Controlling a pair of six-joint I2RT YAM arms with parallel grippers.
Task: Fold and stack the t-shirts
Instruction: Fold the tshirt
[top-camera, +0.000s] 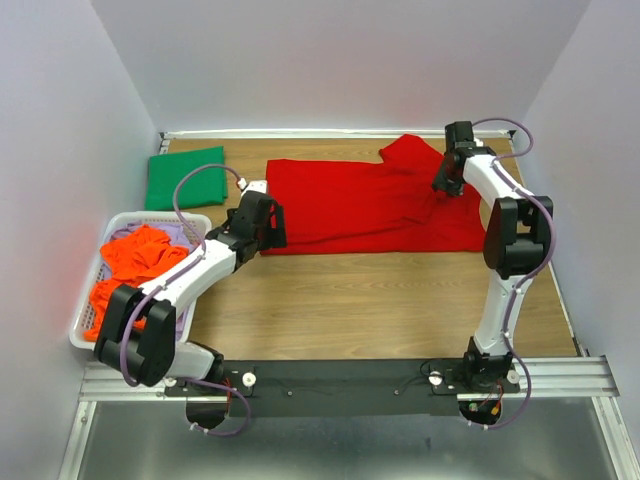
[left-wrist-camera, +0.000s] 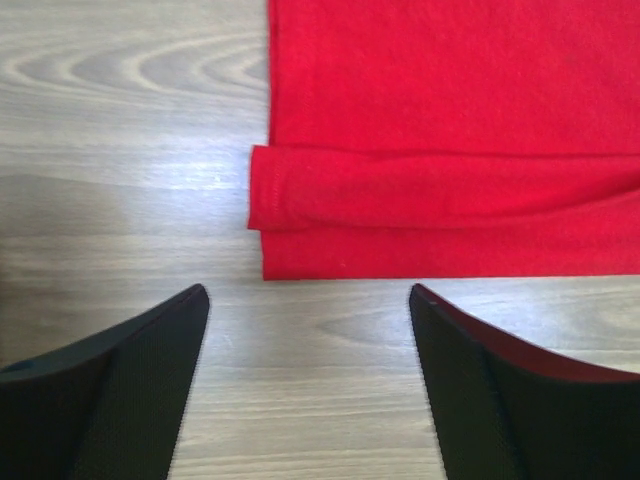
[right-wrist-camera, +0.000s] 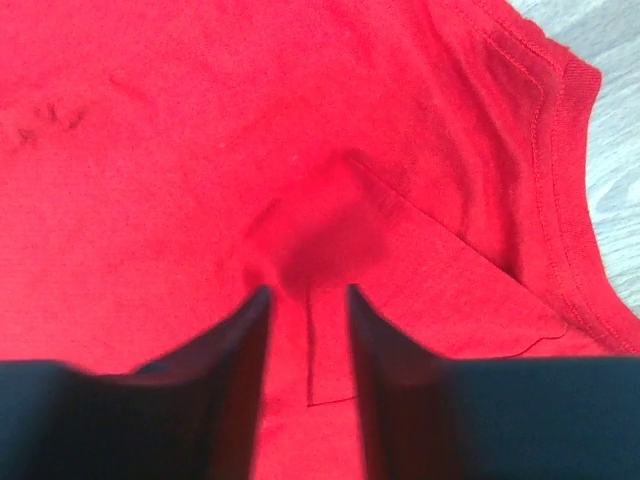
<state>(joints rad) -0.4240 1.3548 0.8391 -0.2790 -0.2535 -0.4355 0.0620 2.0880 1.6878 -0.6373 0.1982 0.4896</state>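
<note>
The bright red t-shirt (top-camera: 370, 205) lies spread across the far half of the table, its near edge folded over (left-wrist-camera: 450, 210). My left gripper (top-camera: 276, 228) is open and empty (left-wrist-camera: 310, 292), low over bare wood just short of the shirt's near left corner. My right gripper (top-camera: 442, 186) is down on the shirt near the collar and sleeve, with its fingers close together on a puckered fold of red cloth (right-wrist-camera: 308, 290). A folded dark green t-shirt (top-camera: 185, 178) lies at the far left. Orange t-shirts (top-camera: 135, 258) fill the basket. A lavender shirt shows beside them.
The white slatted basket (top-camera: 84, 338) stands at the left edge beside the left arm. White walls close in the table on the left, back and right. The wooden tabletop (top-camera: 380, 300) shows between the red shirt and the arm bases.
</note>
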